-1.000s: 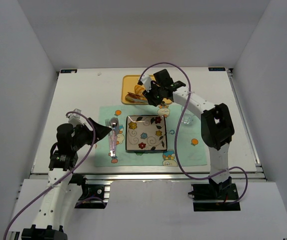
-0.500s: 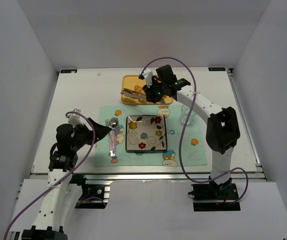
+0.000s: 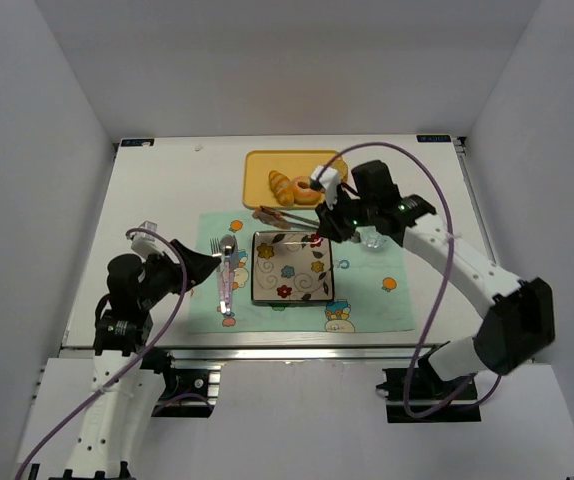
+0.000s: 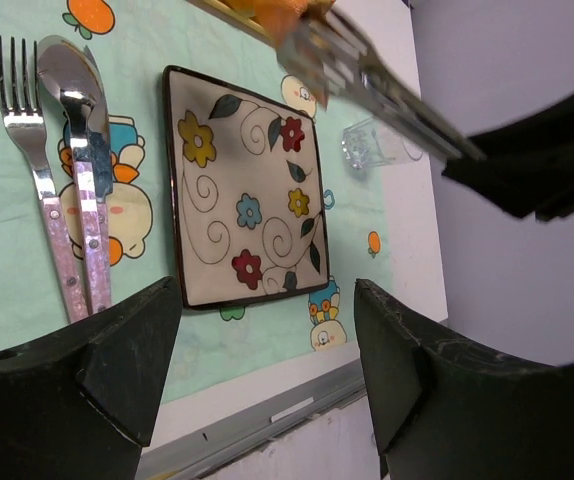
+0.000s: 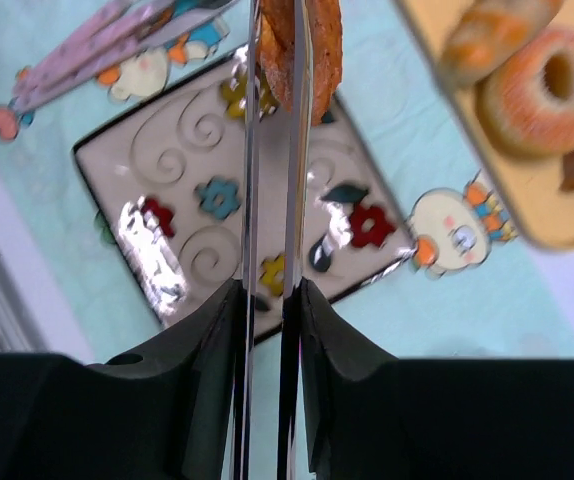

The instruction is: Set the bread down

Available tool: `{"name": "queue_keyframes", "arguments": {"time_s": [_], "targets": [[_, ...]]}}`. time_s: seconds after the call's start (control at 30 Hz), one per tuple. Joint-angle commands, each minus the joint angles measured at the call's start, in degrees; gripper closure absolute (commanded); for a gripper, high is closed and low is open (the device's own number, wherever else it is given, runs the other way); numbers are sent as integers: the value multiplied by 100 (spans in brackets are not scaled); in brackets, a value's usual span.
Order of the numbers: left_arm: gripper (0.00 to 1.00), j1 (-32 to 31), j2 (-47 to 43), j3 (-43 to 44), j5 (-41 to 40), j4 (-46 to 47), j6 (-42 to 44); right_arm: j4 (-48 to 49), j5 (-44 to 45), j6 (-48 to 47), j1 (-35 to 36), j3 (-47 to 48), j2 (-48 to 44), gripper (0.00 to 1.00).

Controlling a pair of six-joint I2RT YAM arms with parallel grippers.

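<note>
While the left gripper (image 4: 267,292) is hovering with jaws spread, the right gripper (image 5: 267,296) is squeezing tongs (image 5: 250,150) that are pinching the bread (image 5: 324,50) over the plate's (image 3: 293,266) far edge.

Top view: bright, even, diffuse light from overhead. White enclosure walls (image 3: 47,120) bounce it. Shadows on the white bench (image 3: 157,190) are short, soft and faint. Focus is sharp throughout.

Left wrist view: square floral ceramic plate (image 4: 242,195) is crisp at centre. There is a hard glint on the steel spoon (image 4: 67,65) at 10 o'clock. Long metal tongs (image 4: 377,75) at 1 o'clock are smeared and out of focus. Black fingers (image 4: 87,370) of the left hand (image 4: 267,300) at 6 o'clock are dark, with little detail.

Right wrist view: tong blades run mirror streaks down the centre. A white glare patch sits on the plate at 8 o'clock. Small orange-brown roll (image 5: 302,40) at 12 o'clock is soft. Yellow tray (image 5: 567,215) at 2 o'clock is blurred. Right hand (image 5: 267,290) at 6 o'clock is near-black.
</note>
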Motion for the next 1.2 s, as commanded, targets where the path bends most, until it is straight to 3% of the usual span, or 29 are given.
{"name": "queue_keyframes", "arguments": {"time_s": [0.0,0.17,0.43,0.6,0.7,0.9,1.17], "targets": [[20,-20,-164,118,-46,-174,32,-142,-89,-53,19,-748,-913,76],[20,-20,-340,30,-20,-174,-73,-177,-28,-71,-25,-1523,-1381,75],[20,-20,-849,117,-142,-639,-188,16,60,-220,-34,-2157,-1356,71],[20,-20,-1087,135,-204,-868,-276,-19,87,-264,-43,-2052,-1312,48],[21,-20,-1166,161,-231,-930,-284,-54,69,-264,-87,-1999,-1364,42],[20,-11,-1193,170,-213,-930,-302,-151,-150,-159,-332,-1902,-1567,43],[20,-20,-1175,109,-169,-816,-355,-221,-949,437,-1271,-1103,-1593,52]]}}
